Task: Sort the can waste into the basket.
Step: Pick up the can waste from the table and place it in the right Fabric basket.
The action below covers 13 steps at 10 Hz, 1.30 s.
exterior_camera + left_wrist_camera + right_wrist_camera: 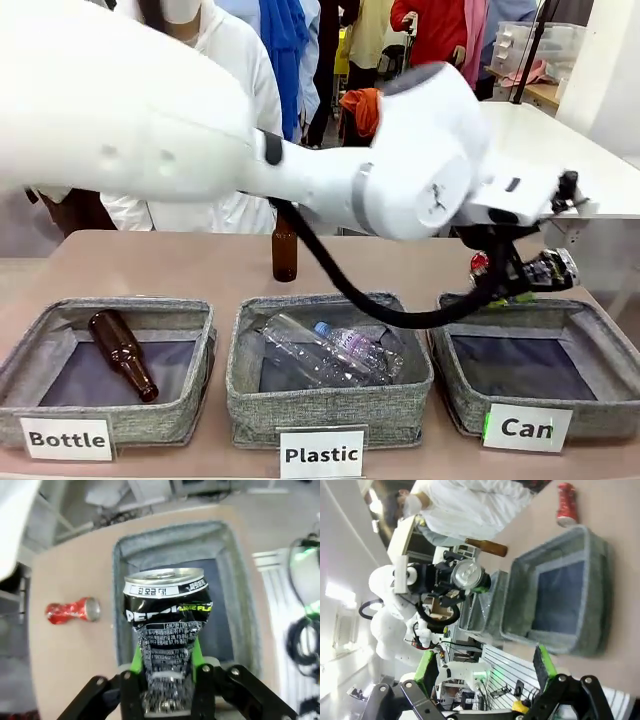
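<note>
crushed cans 2: black-and-silver can [167,625], red can [70,611] | baskets 3: Bottle basket [150,425], Plastic basket [250,410], Can basket [462,400] | brown glass bottles 2: lying bottle [122,352], standing bottle [285,250] | clear plastic bottles [310,352] 2, overlapping, count unsure | white labels [321,455] 3 | robot hands 2: left hand [167,652], right hand [485,666] | worktop [180,265] 1

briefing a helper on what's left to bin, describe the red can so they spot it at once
Find the grey basket labelled "Can", rightmost of three along the near edge of the table. Just outside its far left corner, on the tabletop, lies the red can, pinched at the middle. Unlike the black-and-silver can held by the left gripper, it is red and loose.
</note>
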Motion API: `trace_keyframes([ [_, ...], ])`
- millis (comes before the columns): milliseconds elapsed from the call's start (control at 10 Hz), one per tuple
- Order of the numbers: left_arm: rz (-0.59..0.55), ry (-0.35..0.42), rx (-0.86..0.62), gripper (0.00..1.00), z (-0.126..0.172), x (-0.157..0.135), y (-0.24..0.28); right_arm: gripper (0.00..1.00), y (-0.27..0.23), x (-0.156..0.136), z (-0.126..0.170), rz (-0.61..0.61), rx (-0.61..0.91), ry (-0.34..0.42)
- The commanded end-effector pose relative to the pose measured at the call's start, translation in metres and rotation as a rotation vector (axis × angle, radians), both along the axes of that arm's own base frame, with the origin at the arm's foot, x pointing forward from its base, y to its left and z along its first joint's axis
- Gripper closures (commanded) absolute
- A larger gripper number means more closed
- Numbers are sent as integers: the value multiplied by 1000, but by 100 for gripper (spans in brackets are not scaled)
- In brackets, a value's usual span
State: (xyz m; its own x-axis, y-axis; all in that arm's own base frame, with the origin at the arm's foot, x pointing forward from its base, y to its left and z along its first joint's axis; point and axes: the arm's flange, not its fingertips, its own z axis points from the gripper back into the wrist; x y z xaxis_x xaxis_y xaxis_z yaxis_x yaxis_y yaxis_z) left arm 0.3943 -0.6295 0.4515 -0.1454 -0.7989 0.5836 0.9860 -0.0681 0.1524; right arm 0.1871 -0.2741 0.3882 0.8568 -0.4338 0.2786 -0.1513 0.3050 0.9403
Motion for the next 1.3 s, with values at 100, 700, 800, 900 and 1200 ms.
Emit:
trace_keyframes([
  [100, 50, -44, 56, 60, -21, 3, -54, 0, -62, -20, 10, -163, 88, 116],
  [700, 21, -9, 87, 60, -47, 1, -51, 0, -64, -35, 6, -159, 44, 115],
  [800, 21, -9, 87, 60, -47, 1, -51, 0, -64, -35, 6, -159, 44, 115],
  [900, -56, -21, 87, 4, -41, -4, -52, 0, -64, -35, 6, -159, 44, 115],
  [1200, -52, -33, 74, 0, -37, -11, -52, 0, -64, -35, 6, -159, 44, 115],
])
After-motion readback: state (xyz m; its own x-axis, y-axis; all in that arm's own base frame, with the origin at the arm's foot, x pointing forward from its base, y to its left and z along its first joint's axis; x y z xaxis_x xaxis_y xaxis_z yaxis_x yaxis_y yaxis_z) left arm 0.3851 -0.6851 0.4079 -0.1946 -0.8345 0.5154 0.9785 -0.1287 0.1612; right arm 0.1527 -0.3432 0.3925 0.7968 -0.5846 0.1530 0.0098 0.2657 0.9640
